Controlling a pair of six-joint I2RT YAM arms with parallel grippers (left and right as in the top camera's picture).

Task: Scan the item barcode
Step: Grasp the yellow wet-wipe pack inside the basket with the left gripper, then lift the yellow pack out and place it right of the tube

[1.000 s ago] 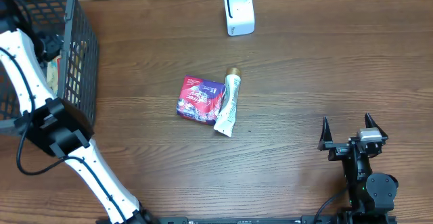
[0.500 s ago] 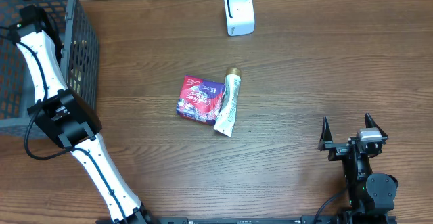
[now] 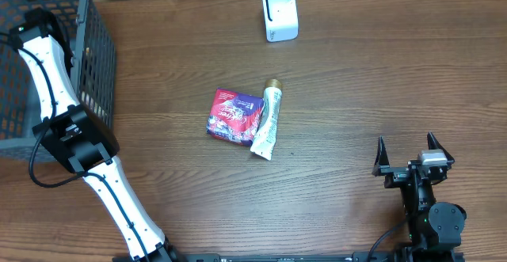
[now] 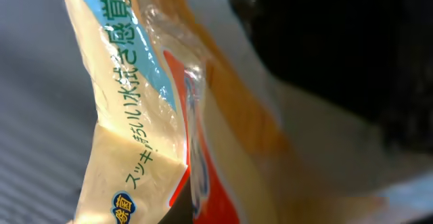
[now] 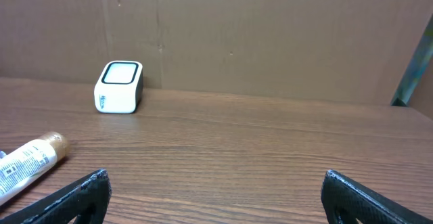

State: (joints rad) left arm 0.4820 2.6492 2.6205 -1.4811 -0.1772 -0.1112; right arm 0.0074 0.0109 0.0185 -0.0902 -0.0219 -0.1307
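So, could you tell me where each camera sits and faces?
Overhead: above the table, facing down on basket, scanner, tube; left arm and right gripper show.
Left wrist: in the basket, against a packet; fingers unclear.
Right wrist: low over the table, facing the scanner; its open fingers show.
Shared: scanner and tube, in overhead and right wrist.

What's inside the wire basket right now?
The left arm reaches into the basket; its wrist camera shows a yellow-orange packet with Japanese print close up. Arm and mesh hide any other contents.
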